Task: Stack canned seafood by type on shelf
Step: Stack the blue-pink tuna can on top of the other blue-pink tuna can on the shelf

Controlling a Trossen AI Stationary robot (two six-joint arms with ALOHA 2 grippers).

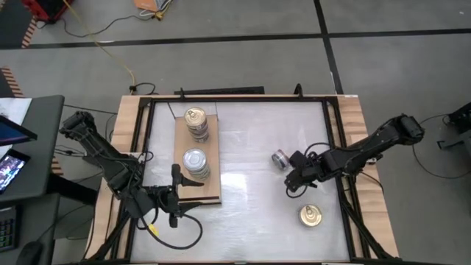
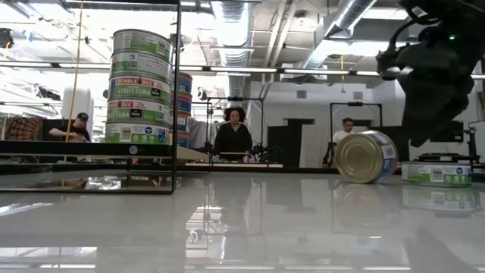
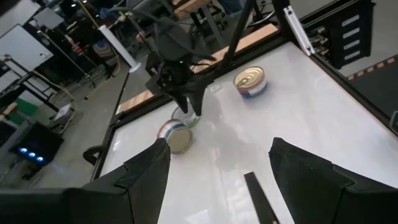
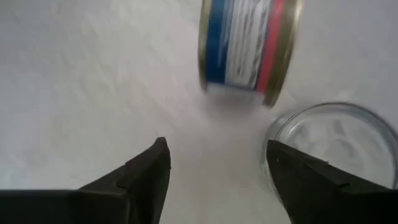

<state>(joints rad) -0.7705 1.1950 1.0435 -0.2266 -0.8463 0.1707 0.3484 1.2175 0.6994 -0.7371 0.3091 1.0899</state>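
With two sorted stacks point(image 1: 196, 143) on the shelf point(image 1: 181, 131), the right gripper point(image 1: 293, 182) hangs open and empty at four o'clock of a tipped tin point(image 1: 280, 159), ready to re-grasp; the left gripper point(image 1: 174, 196) waits open.

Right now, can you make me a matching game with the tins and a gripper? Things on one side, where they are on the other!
Things:
1. gold-topped stack
2. tipped tin
3. lone gold tin
4. left gripper

Places or states:
a. flat on the white table
b. open, by the shelf
c. on its edge, near the right gripper
d. standing on the shelf

Pairs: 1-d, 2-c, 3-a, 4-b
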